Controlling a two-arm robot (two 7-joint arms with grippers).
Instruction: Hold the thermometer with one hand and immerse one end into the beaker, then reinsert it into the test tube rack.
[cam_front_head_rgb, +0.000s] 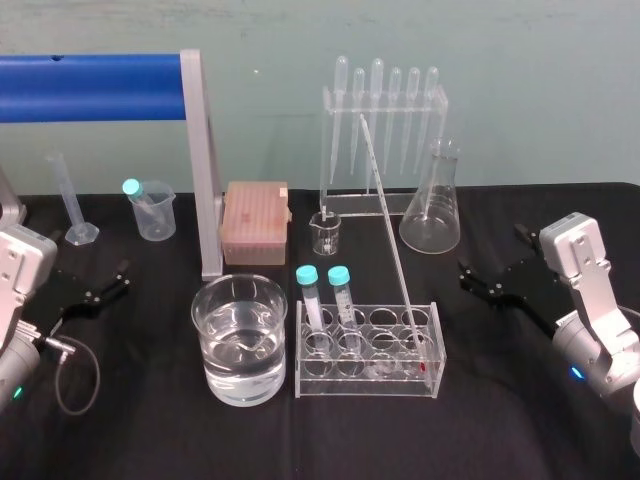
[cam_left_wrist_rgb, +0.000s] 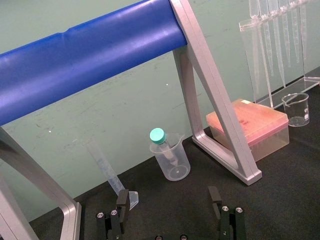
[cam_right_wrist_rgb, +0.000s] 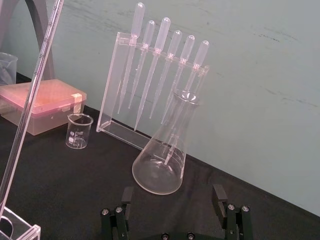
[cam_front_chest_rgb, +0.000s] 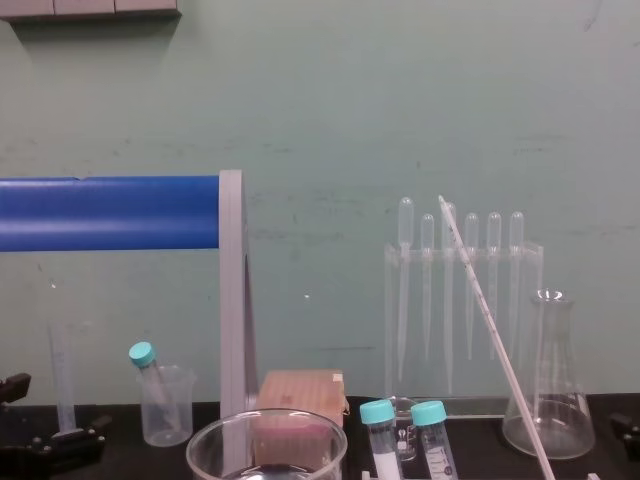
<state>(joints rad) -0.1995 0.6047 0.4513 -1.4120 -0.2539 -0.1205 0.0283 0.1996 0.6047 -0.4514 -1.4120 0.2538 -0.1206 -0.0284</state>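
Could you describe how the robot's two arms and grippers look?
The left gripper and right gripper are black with flat fingers and silver screws. Each sits on a light grey, boxy wrist over a silver cylinder with a small glowing light. A thin grey cable loops beside the left wrist.

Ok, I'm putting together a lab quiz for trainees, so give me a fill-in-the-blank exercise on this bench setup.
1. The thermometer leans in the test tube rack, which also holds ___ teal-capped tubes.
2. The beaker of clear liquid stands on the rack's ___ side.
3. The pipette stand holds ___ pipettes.
4. The left tool and right tool are both ___ and hold nothing.

Missing words: two, left, six, open.
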